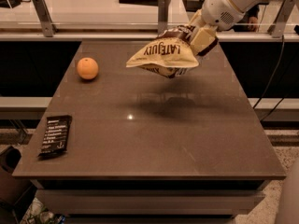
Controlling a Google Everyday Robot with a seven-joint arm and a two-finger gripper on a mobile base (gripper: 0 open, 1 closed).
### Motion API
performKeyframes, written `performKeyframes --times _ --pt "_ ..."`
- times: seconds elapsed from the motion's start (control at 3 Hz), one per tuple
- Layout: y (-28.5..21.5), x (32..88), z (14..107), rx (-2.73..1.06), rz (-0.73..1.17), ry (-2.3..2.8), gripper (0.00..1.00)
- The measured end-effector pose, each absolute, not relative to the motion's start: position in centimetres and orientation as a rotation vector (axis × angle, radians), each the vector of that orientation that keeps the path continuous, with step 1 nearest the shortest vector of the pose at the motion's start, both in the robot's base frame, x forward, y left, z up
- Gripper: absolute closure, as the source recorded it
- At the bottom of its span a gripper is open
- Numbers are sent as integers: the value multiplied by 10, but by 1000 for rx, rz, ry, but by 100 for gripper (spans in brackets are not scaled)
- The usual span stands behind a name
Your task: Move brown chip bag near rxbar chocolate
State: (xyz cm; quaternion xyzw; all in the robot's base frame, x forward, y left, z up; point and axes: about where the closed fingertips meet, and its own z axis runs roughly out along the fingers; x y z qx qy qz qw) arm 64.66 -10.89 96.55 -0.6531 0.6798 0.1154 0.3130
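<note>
The brown chip bag, cream and dark brown with "LATE JULY" lettering, hangs in the air above the back middle of the table. My gripper is shut on the bag's right end and holds it clear of the tabletop; its shadow falls on the table below. The rxbar chocolate, a small flat black wrapper with white text, lies near the table's front left corner, far from the bag.
An orange sits at the back left of the brown table. A glass-railed counter runs behind the table. A cable hangs at the right side. My white body shows at the lower right.
</note>
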Motion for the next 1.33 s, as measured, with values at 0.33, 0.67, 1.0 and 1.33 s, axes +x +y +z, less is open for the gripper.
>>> performKeyframes --times 0.33,0.67,1.0,1.33 --pt "-100 629 962 -1726 336 1780 100" --pt "-87 610 960 -1746 365 1757 100" --pt "-69 591 957 -1778 404 1717 100" --pt "-51 579 948 -1813 477 1674 100"
